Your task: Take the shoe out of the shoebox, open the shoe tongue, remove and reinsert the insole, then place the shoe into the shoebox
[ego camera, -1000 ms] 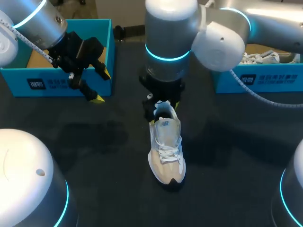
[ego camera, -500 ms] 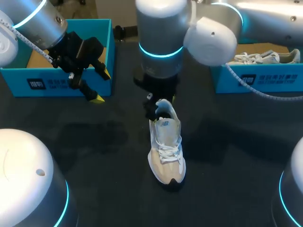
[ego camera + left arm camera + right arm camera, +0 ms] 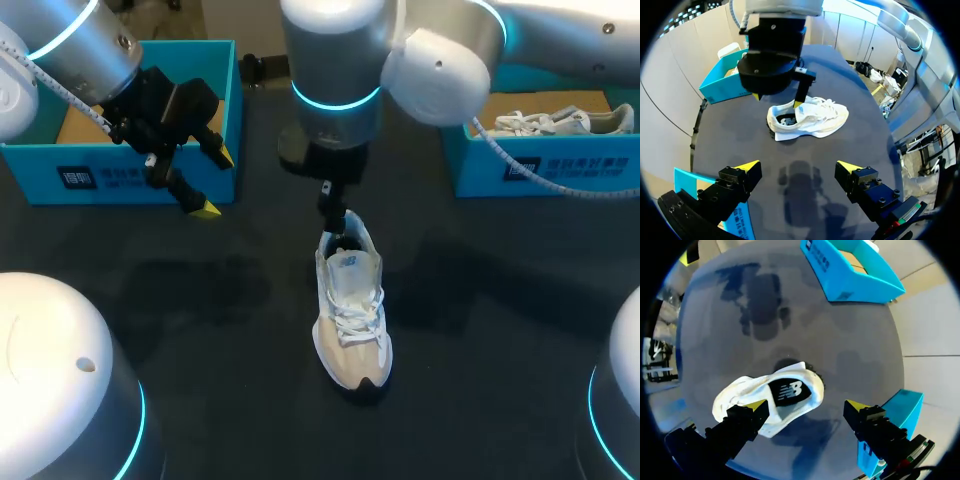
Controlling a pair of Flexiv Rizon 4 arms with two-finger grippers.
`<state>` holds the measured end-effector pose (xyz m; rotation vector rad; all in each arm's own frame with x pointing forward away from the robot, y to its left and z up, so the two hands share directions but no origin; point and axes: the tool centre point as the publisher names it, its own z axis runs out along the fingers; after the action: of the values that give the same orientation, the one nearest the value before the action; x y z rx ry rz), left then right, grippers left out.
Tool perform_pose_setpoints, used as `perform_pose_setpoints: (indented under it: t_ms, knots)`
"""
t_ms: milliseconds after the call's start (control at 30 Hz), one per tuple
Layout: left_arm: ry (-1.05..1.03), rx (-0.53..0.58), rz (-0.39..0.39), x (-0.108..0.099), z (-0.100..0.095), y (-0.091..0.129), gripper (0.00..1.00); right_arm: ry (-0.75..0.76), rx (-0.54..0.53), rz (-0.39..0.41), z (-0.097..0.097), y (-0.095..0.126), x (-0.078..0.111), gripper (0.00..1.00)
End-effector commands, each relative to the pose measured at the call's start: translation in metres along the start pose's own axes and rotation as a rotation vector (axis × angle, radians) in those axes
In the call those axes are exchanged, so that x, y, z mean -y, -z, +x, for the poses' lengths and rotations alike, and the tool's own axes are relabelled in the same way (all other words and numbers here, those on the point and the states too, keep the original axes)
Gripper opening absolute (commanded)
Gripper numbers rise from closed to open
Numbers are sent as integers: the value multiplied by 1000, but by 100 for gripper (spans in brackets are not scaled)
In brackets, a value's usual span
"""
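Your right tool [image 3: 807, 406] hangs over the heel end of the white shoe [image 3: 350, 310], fingers spread wide and gripping nothing. One finger comes down at the heel collar, though you cannot tell whether it touches. The shoe stands upright on the dark worktop [image 3: 200, 300], toe pointing away from that tool. Your left tool [image 3: 797, 166] is likewise spread open and grips nothing, well apart from the shoe, close to the blue shoebox [image 3: 40, 160]. On the shoe's opposite side, a second blue shoebox [image 3: 540, 170] holds another shoe [image 3: 555, 122].
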<state>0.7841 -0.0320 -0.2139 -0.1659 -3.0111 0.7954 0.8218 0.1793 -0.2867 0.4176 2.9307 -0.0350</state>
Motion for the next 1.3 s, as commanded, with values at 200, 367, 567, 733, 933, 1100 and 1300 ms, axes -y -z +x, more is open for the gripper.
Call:
perform_pose_setpoints:
  t_ms: [200, 367, 567, 733, 933, 1100, 1300]
  knots:
    - [0, 2, -2, 0, 1, 0, 100, 82, -6, -10, -13, -39, -3, 100]
    - [0, 2, -2, 0, 1, 0, 100, 117, -11, -29, -20, -52, -3, 100]
    - [0, 2, -2, 0, 1, 0, 100, 166, -20, -20, -18, -71, -7, 100]
    - [0, 2, -2, 0, 1, 0, 100, 175, -27, -31, -23, -83, -4, 100]
    - [0, 2, -2, 0, 1, 0, 100, 175, -38, -36, -26, -93, -4, 100]
    - [0, 2, -2, 0, 1, 0, 100, 182, -42, -30, -28, -96, -3, 96]
    - [0, 2, -2, 0, 1, 0, 100, 191, -45, -23, -26, -94, -9, 92]
